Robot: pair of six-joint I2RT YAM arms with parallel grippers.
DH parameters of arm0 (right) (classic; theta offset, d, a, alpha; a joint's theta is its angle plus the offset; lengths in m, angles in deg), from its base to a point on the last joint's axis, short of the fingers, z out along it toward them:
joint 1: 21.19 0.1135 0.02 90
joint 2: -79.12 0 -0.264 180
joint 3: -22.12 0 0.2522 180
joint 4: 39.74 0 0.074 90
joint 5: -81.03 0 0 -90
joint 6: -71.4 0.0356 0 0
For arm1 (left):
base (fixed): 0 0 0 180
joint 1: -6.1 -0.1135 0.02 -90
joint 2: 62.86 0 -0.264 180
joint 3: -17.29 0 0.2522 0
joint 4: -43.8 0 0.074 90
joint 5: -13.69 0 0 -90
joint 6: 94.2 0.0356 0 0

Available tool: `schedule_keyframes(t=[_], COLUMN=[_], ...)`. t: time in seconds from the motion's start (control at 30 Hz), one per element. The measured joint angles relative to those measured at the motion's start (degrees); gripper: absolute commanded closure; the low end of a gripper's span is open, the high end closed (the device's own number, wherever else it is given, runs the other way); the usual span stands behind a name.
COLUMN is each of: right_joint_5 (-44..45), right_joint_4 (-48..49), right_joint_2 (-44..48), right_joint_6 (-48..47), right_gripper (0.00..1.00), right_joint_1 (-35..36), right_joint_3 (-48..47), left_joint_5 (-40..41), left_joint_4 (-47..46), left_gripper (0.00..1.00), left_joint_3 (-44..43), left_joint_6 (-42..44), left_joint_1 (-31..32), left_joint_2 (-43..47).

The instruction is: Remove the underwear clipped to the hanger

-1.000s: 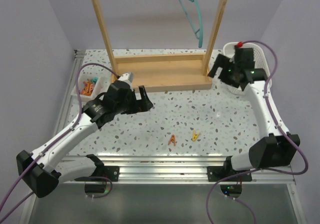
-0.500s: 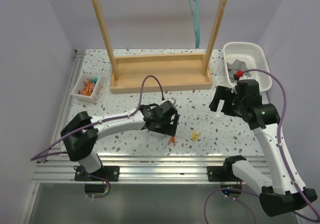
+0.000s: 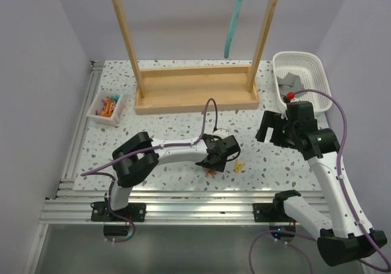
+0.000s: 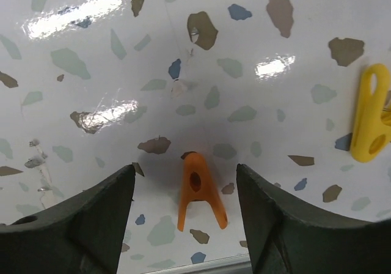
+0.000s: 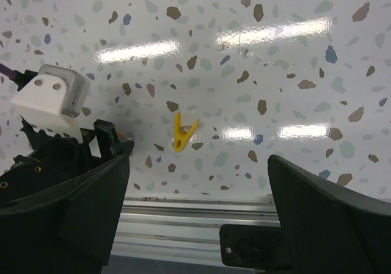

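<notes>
lying in basket (image 3: 323, 71), underwear (image 3: 289, 79) near right end effector (image 3: 266, 129), apart.

Teal hanger (image 3: 233, 23), grey underwear (image 3: 287, 80), orange clip (image 4: 198, 191)

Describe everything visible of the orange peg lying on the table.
The small orange plastic clothes peg lies flat on the speckled white tabletop near its front edge. It is wedge-shaped, with a narrow rounded end, a hole through the body and two short splayed legs. It sits between the open fingers of the left pincer, touching neither.
</notes>
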State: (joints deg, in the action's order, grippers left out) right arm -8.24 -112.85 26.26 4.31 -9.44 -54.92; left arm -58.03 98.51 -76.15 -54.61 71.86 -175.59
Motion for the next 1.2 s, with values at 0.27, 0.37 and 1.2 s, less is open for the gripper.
schedule_keyframes(t=[0.27, 0.37, 1.2], right_joint_5=[0.0, 0.0, 0.4], right_joint_4=[0.0, 0.1, 0.3], right_joint_2=[-0.5, -0.9, -1.1], right_joint_6=[0.0, 0.0, -0.1], right_gripper=[0.01, 0.01, 0.01], right_joint_1=[0.8, 0.9, 1.5], right_joint_3=[0.0, 0.0, -0.1], left_joint_5=[0.7, 0.8, 5.6], left_joint_4=[1.3, 1.5, 8.1], left_gripper=[0.56, 0.66, 0.92], left_joint_3=[-0.7, -0.7, 13.1], left_joint_6=[-1.9, -2.7, 1.1], left_joint_1=[0.3, 0.8, -29.4], left_joint_2=[-1.7, -1.7, 36.0])
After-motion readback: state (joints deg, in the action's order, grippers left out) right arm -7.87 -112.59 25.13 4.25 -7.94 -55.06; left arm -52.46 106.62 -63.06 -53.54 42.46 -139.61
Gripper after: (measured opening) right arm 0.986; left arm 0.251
